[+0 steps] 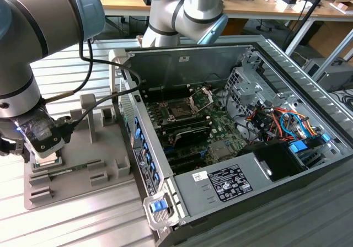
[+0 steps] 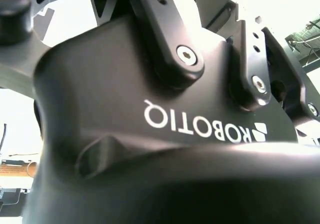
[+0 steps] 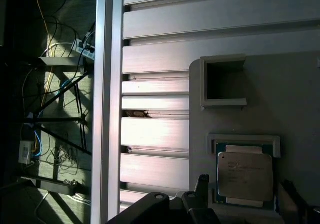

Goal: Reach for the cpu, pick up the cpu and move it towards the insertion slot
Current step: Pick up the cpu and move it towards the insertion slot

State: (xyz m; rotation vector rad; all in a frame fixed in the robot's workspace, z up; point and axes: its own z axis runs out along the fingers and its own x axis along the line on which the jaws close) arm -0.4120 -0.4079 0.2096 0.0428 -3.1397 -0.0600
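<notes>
The cpu (image 3: pixel 245 176), a small silver-faced square chip, lies flat in a framed recess of the grey tray (image 3: pixel 300 94). My gripper (image 3: pixel 245 201) is open, with one dark finger on each side of the chip and a small gap to its edges. In the exterior view the gripper (image 1: pixel 47 156) hangs low over the tray (image 1: pixel 83 159) at the exterior view's left. The insertion slot (image 1: pixel 179 110), a dark square socket with a silver frame, sits on the motherboard inside the open computer case, well off to the exterior view's right. The gripper's black housing (image 2: pixel 165 114) looms close in the second wrist view.
The open computer case (image 1: pixel 248 148) stands right beside the tray, its side wall between them. A thin green memory stick (image 1: pixel 66 171) and upright posts (image 1: pixel 88 109) share the tray. An empty square pocket (image 3: pixel 225 81) lies near the cpu. The slatted metal table (image 3: pixel 150 134) ends at an edge (image 3: pixel 106 104).
</notes>
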